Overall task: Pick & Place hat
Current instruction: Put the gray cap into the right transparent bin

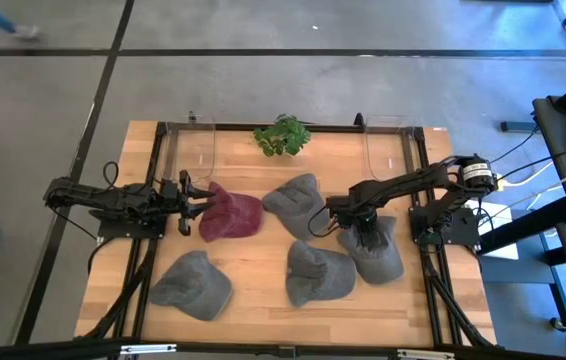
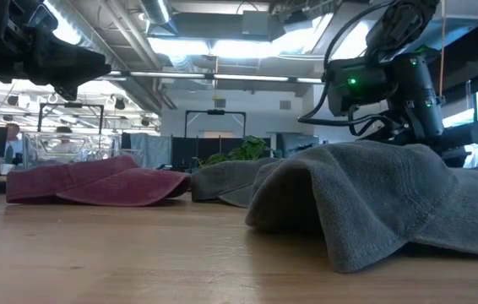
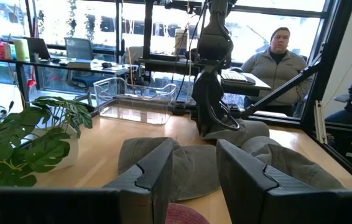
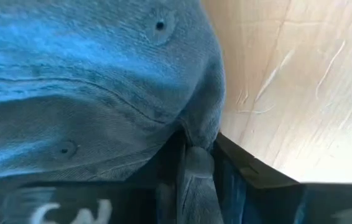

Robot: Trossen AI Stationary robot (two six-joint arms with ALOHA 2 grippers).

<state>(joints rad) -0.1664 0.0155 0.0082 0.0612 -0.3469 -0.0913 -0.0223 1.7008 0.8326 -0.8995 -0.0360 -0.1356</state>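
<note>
Hat (image 1: 375, 252), grey, pinched in right gripper (image 1: 367, 238); left gripper (image 1: 191, 193) spread beside maroon hat (image 1: 231, 213).

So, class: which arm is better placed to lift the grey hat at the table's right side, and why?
Right. The right gripper is already down on that grey hat, with fabric pinched between its fingers in the right wrist view. The left gripper sits open by the maroon hat, far across.

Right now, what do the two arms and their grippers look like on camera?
Both arms are dark, slender and jointed. The left gripper has two flat, blocky black fingers with stepped inner edges. The right arm carries a round silver-and-black joint with a yellow mark, thin black cables looping along it, and a green indicator light on its wrist housing.
</note>
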